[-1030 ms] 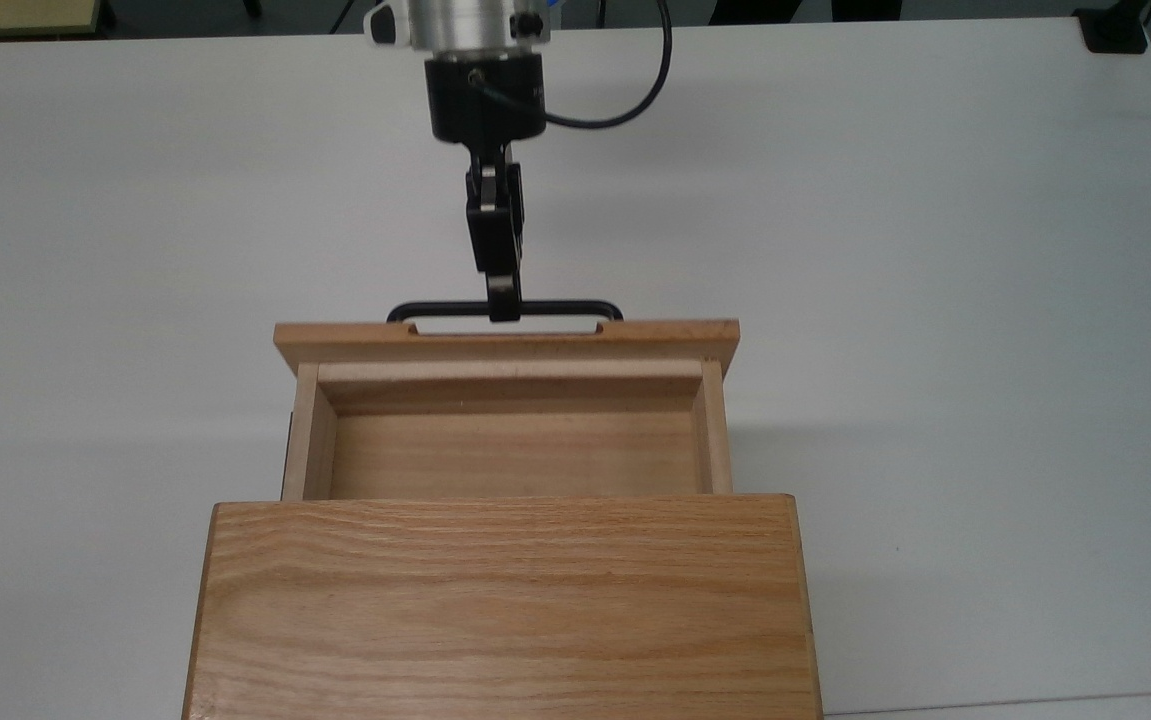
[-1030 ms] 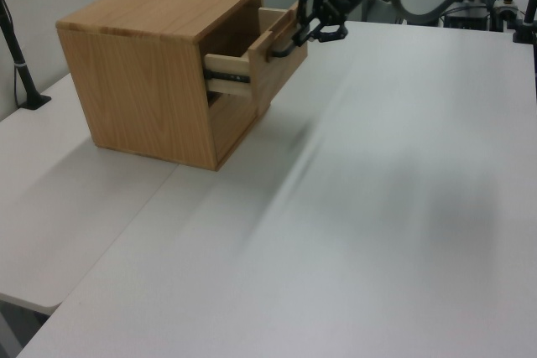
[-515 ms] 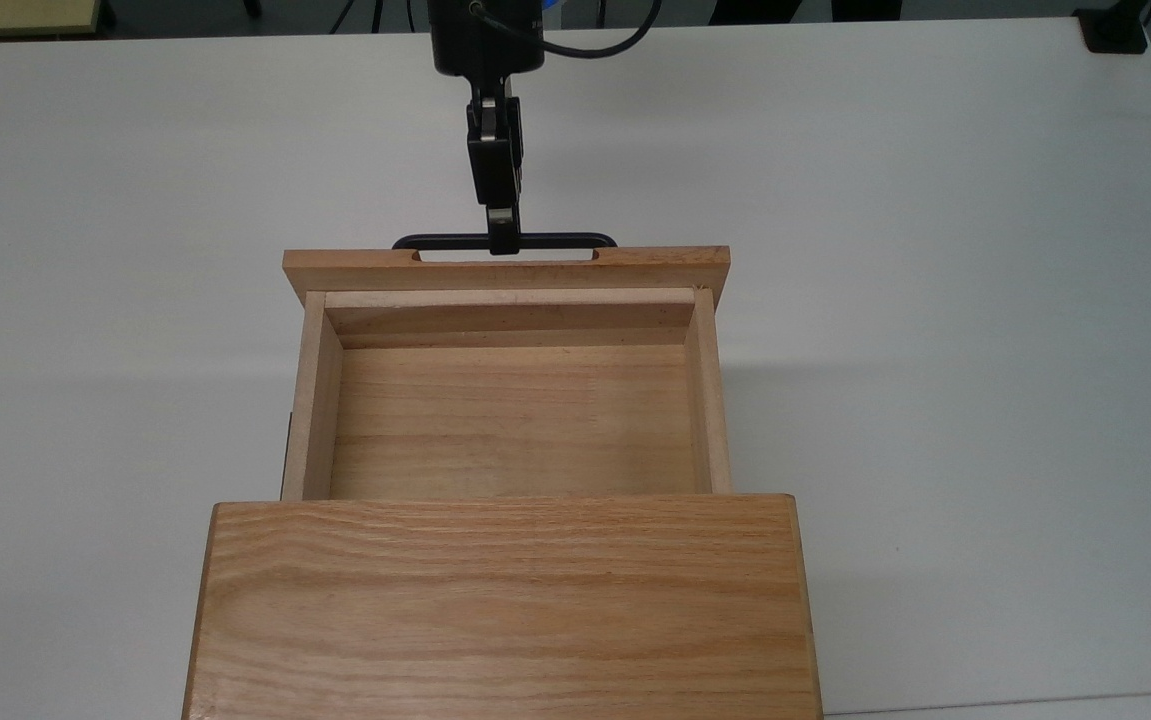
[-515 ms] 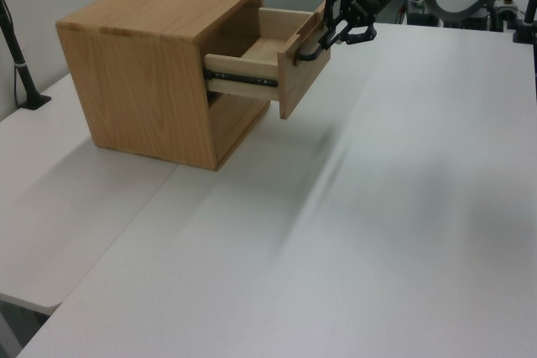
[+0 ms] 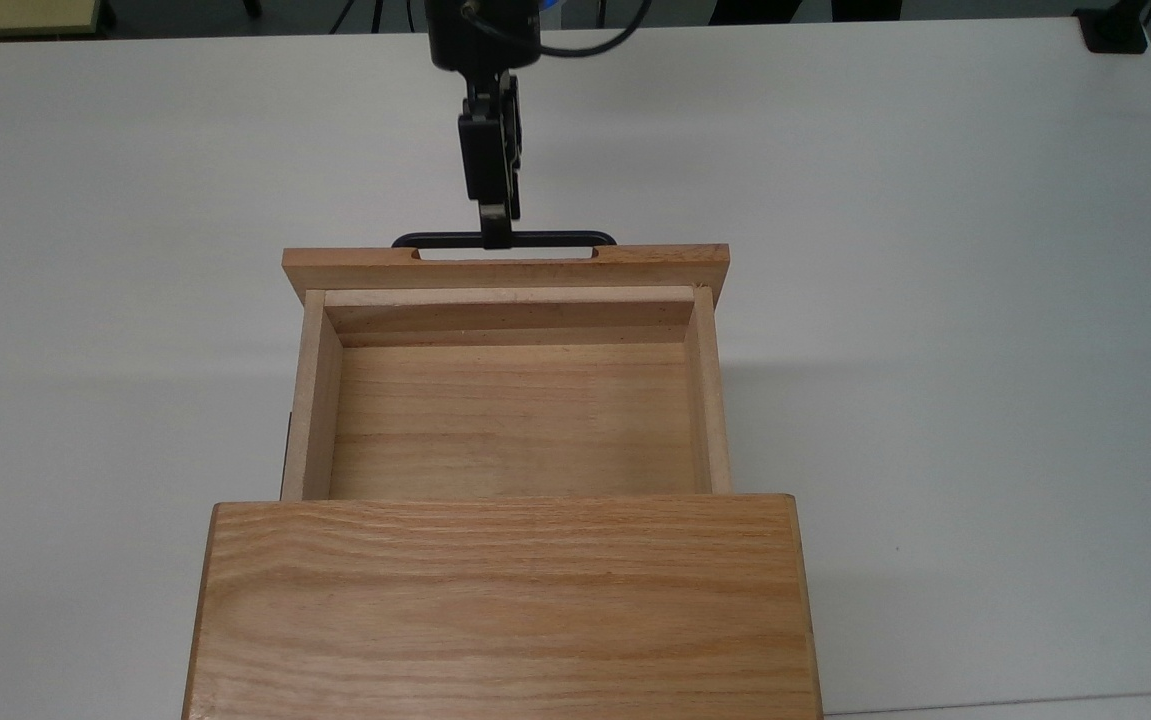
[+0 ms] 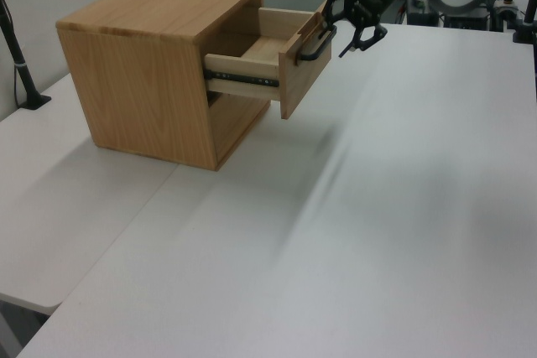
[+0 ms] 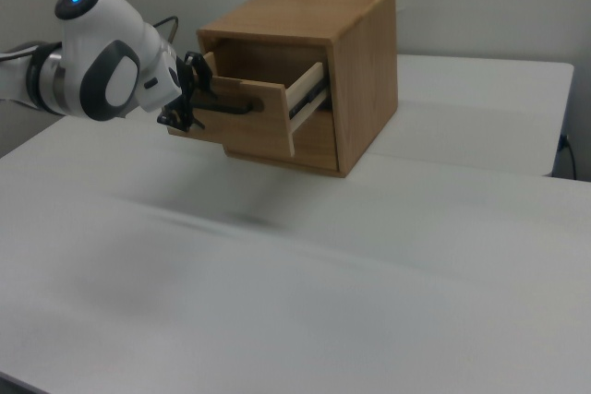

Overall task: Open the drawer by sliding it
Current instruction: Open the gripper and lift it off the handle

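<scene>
Light wooden drawer (image 5: 510, 420) pulled well out; claw (image 6: 356, 29) apparently spread, at handle (image 5: 503, 240).

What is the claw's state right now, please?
Claw: open, at the thin black U-shaped bar handle of the light wooden drawer, gripping nothing.

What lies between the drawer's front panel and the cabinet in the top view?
Between the front panel and the cabinet lies the drawer's open tray, with nothing in it.

white arm (image 7: 102, 66), blk gripper (image 5: 495, 228)
</scene>
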{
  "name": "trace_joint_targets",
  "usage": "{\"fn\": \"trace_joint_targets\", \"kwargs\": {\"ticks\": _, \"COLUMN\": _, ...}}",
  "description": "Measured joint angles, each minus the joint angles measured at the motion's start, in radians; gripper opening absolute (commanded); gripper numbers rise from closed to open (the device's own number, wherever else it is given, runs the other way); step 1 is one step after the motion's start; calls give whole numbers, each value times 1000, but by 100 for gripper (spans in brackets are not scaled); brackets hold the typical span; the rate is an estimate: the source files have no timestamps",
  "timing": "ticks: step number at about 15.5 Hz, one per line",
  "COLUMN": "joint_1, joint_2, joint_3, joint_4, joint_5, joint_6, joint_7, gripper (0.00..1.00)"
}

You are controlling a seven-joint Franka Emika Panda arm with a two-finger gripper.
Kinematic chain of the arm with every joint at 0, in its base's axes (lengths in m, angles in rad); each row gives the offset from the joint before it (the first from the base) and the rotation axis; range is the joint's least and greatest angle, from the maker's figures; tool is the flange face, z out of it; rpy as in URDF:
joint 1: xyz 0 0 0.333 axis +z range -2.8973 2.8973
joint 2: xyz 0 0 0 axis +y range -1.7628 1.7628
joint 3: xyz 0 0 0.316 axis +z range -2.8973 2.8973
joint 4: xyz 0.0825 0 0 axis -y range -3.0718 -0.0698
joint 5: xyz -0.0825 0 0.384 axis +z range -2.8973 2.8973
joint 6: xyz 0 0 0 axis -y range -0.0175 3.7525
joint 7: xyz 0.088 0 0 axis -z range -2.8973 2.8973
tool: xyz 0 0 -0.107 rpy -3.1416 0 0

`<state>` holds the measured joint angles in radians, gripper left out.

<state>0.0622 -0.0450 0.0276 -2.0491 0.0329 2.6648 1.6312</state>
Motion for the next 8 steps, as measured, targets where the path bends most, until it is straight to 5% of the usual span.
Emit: {"fn": "trace_joint_targets", "kwargs": {"ticks": 8, "joint_1": -5, "joint_2": -74, "joint_3": -4, "joint_4": 133, "joint_5": -14, "joint_6": -324, "joint_7": -66, "gripper": 100}}
